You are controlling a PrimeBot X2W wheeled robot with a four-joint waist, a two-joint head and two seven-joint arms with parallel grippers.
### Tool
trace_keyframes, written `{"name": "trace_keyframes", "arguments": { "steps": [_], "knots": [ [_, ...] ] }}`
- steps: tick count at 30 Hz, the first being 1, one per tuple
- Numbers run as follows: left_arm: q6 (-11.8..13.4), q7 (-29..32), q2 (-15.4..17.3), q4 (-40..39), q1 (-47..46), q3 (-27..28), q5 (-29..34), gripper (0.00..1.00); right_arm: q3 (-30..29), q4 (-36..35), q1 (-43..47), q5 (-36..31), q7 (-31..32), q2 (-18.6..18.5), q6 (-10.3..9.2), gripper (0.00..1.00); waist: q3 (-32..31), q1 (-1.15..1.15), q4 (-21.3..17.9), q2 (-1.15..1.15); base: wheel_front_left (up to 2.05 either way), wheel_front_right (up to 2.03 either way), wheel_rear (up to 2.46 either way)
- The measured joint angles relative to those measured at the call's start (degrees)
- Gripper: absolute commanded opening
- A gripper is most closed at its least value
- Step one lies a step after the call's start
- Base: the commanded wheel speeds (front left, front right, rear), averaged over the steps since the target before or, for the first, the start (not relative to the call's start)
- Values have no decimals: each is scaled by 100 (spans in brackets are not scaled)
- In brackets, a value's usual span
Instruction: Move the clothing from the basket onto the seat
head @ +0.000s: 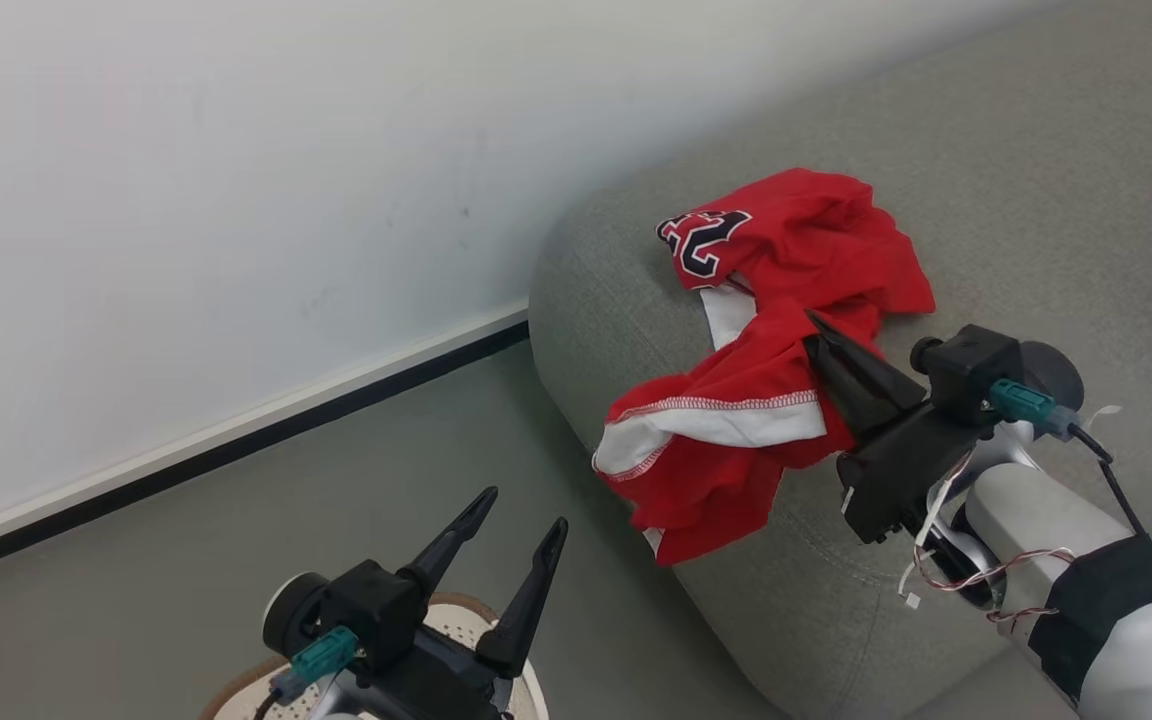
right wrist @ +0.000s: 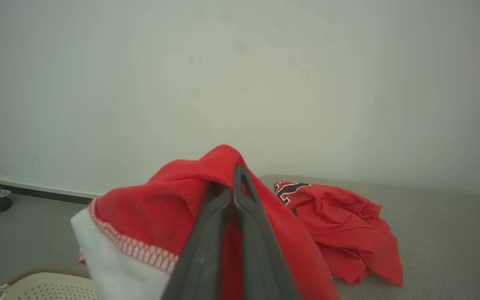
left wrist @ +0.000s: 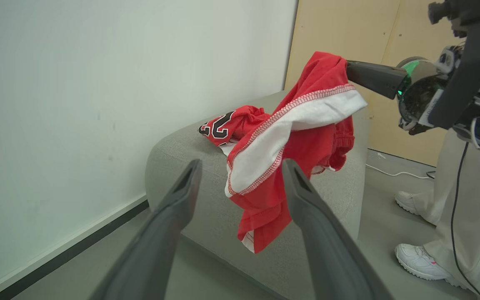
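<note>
- Head view puts your right gripper (head: 814,322) over the seat (head: 986,200), fingers pressed together and pinching a fold of the red white-trimmed piece (head: 726,425).
- From that pinch the piece hangs across the seat's rounded edge nearest the floor (head: 236,520), with its white band facing up (the lowest red hem dangles past the edge, down the seat's side).
- Right wrist view confirms the grip: the two dark fingers meet at their tips (right wrist: 240,168), with red cloth bunched around them.
- You can see the jersey (head: 796,240) lying crumpled on top of the seat, near the corner closest to the wall (head: 236,150), its navy-and-white numerals turned towards that corner.
- The jersey and the held piece touch where the white panel shows between them.
- Your left gripper (head: 524,510) is spread wide and holds nothing; it hovers above the basket (head: 231,695), which stands on the floor just beside the seat.
- Left wrist view shows the held piece raised at the pinch, and a person's white shoes (left wrist: 419,260) on the floor beyond the seat.
</note>
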Motion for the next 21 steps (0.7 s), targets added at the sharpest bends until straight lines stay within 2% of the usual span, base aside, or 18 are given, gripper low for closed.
{"name": "trace_keyframes", "arguments": {
  "steps": [10,15,21],
  "knots": [
    [-1,56,-20,-190,-51,-122,74,100,-358,-189,-230,-1,0,-234,-42,0,414,0,-132,0,0,0,0],
    [-2,124,111,-390,-179,-134,170,100,-730,-149,-1015,-24,-1,-470,-49,0,721,0,-106,0,0,0,0],
    [-5,257,213,-720,-383,-141,321,100,-1303,154,-2162,-25,-2,-937,-96,0,1153,1,-8,0,0,0,0]
  ]
}}
